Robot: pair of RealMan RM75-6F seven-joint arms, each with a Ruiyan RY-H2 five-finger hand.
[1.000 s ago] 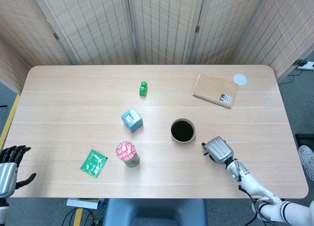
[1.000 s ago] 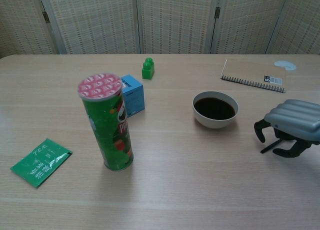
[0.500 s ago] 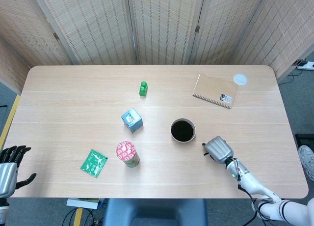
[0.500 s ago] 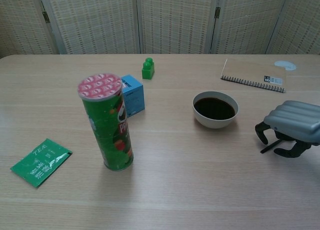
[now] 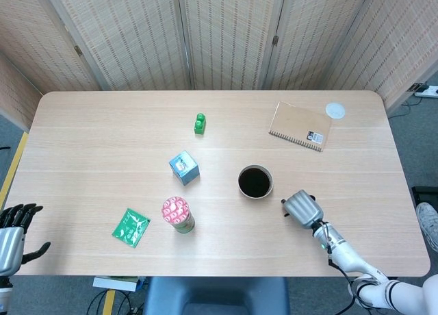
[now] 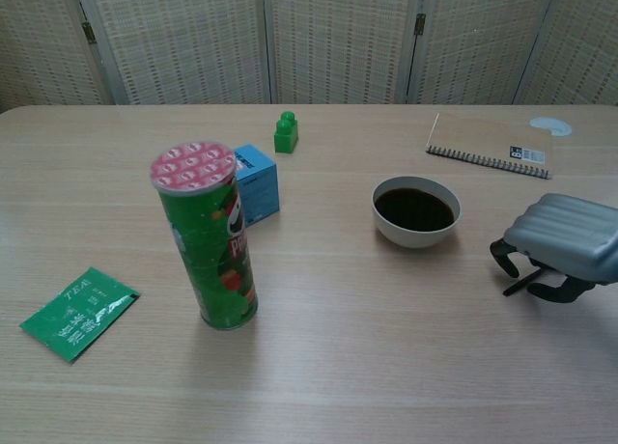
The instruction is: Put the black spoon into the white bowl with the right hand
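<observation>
The white bowl, dark inside, stands right of the table's middle. Just to its right my right hand lies low over the table, back upward, fingers curled down around the black spoon. Only a thin end of the spoon pokes out to the left under the fingers, slanting down to the tabletop; the rest is hidden by the hand. My left hand hangs off the table's near left corner, fingers spread, holding nothing.
A green Pringles can stands upright at the near left, with a blue box and a green brick behind it. A green tea packet lies far left. A spiral notebook and a white lid lie at the back right.
My right hand has tipped slightly and settled a little lower over the spoon. The bowl, the other objects and the left hand have stayed put.
</observation>
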